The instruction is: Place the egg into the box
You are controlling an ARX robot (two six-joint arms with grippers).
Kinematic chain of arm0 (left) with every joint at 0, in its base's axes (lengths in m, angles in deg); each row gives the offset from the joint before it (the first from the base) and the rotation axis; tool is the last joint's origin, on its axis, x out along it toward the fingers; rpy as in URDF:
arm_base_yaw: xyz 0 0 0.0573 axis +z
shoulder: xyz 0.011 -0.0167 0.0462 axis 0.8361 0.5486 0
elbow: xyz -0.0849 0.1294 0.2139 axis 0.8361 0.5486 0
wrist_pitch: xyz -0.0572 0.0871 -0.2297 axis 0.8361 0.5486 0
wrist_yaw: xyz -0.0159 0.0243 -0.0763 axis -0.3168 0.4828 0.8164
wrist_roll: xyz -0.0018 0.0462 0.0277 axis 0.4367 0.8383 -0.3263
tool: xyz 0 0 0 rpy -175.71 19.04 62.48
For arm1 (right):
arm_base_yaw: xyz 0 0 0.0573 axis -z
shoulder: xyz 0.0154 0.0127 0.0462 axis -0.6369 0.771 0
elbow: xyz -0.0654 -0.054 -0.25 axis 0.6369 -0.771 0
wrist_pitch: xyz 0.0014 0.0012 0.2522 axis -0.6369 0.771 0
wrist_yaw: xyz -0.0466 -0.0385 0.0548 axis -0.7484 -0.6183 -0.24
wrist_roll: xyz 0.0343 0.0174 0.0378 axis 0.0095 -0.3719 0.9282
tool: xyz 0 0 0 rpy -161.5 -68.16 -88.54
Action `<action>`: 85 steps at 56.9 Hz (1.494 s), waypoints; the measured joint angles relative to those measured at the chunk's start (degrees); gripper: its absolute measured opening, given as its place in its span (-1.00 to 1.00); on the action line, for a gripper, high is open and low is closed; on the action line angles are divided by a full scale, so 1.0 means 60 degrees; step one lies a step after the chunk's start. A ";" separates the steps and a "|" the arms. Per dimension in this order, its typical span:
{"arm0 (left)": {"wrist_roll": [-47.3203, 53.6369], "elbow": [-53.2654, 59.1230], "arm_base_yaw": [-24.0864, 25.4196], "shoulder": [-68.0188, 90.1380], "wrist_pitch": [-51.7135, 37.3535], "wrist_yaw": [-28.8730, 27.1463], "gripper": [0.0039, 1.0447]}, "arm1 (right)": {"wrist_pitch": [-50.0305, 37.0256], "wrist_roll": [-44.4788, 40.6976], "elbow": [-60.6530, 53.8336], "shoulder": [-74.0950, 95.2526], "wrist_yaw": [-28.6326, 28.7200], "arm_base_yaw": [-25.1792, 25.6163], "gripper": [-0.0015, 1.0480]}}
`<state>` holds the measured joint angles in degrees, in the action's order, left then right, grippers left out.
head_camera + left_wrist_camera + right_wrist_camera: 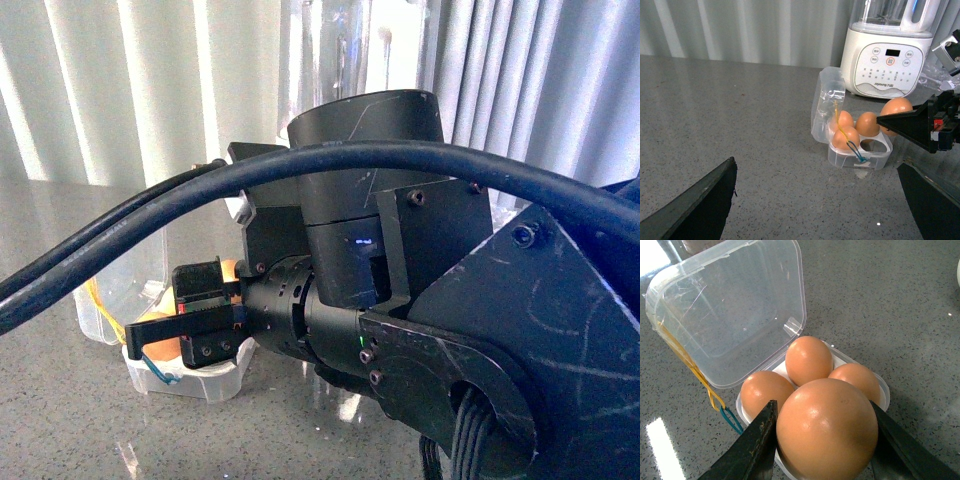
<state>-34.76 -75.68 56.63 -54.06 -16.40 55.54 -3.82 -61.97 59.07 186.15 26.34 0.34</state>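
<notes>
- While the right gripper (822,412) pinches the egg (827,432) between its two dark fingers, one on each flank, the egg hangs just above the box (884,390), over the one slot not yet filled.
- By my judgement the egg is light, rigid and thin-shelled. It wants a gentle squeeze across its broad middle, as here: more pressure risks a crack, and less lets the smooth shell slip.
- It looks warm orange-brown and glossy, with soft highlights and faint speckling.
- The box is clear plastic with its lid (730,315) thrown back. Three other eggs (809,360) are seated in it, and a yellow cord (695,372) hangs from the lid down across its front.
- The left gripper (815,200) is spread wide and empty, well apart from the box.
</notes>
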 joint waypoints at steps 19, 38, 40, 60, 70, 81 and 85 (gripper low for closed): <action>0.0000 0.0000 0.0000 0.0000 0.0000 0.0004 0.87 | 0.0200 -0.0055 0.0284 0.0106 0.0025 -0.0007 -0.18; 0.0000 0.0000 0.0000 0.0000 0.0000 0.0004 0.87 | 0.0226 -0.0127 0.0270 0.0131 0.0171 -0.0015 0.46; 0.0000 0.0000 0.0000 0.0000 0.0000 0.0004 0.87 | 0.0211 -0.0127 0.0244 0.0124 0.0171 -0.0007 0.57; 0.0000 0.0000 0.0000 0.0000 0.0000 0.0004 0.87 | -0.0106 0.0015 -0.0605 -0.0896 0.0175 0.0477 0.86; 0.0000 0.0000 0.0000 0.0000 0.0000 0.0004 0.87 | -0.0018 0.0270 -0.1796 -0.2473 -0.0510 0.1851 0.86; 0.0000 0.0000 0.0000 0.0000 0.0000 0.0004 0.87 | -0.0288 0.0517 -0.4124 -0.4725 -0.0044 0.4360 0.86; 0.0000 0.0000 0.0000 0.0000 0.0000 0.0004 0.87 | -0.0302 0.0656 -0.4670 -0.5472 0.0273 0.5096 0.86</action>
<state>-34.76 -75.68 56.63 -54.06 -16.40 55.56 -5.63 -58.03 31.05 153.33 27.98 30.92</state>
